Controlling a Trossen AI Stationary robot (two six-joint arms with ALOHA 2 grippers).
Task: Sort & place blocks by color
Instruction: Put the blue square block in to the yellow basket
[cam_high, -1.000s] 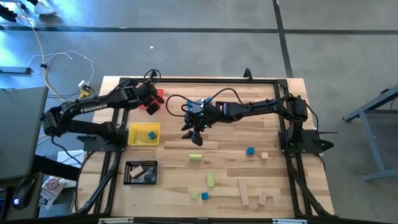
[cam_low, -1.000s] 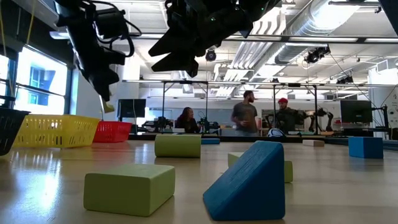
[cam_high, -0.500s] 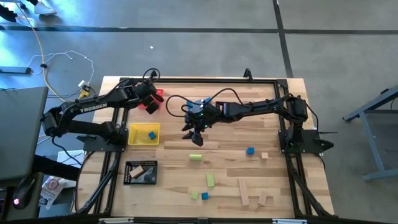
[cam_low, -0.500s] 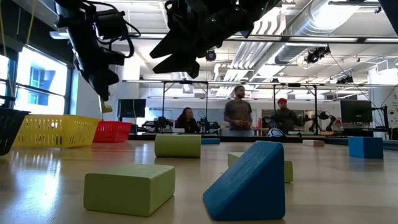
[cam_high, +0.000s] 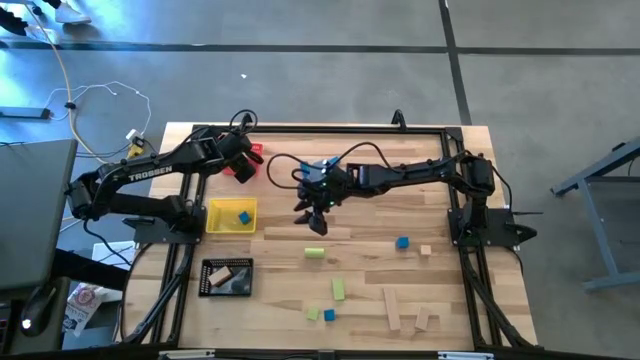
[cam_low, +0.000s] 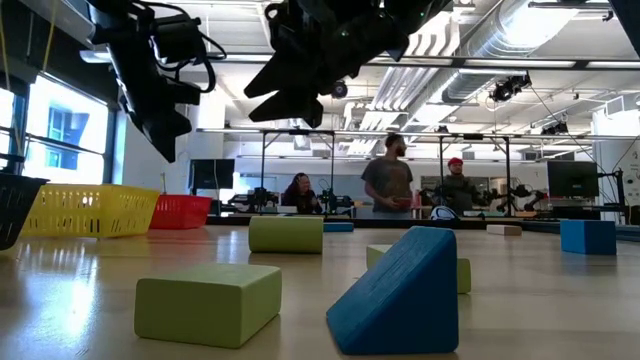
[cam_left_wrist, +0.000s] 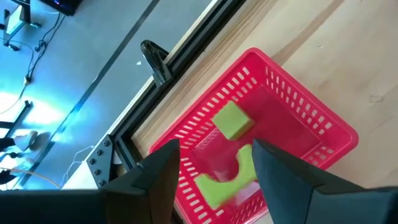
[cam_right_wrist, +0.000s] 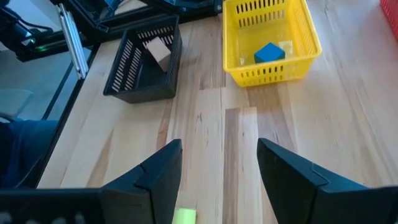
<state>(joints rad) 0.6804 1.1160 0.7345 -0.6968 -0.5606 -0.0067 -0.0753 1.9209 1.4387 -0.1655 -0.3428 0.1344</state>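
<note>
Released since earlier: one green block (cam_left_wrist: 231, 121) in red tray (cam_left_wrist: 323, 134).

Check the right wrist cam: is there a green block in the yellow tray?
No. The yellow tray holds a single blue block; the only green block in that view lies on the table.

From straight overhead we see the whole pale wooden table (cam_high: 360, 270); at tabletop height we look level across it. Our wrist cameras look down close — both the right one and the overhead show the yellow mesh tray (cam_right_wrist: 271, 37).
</note>
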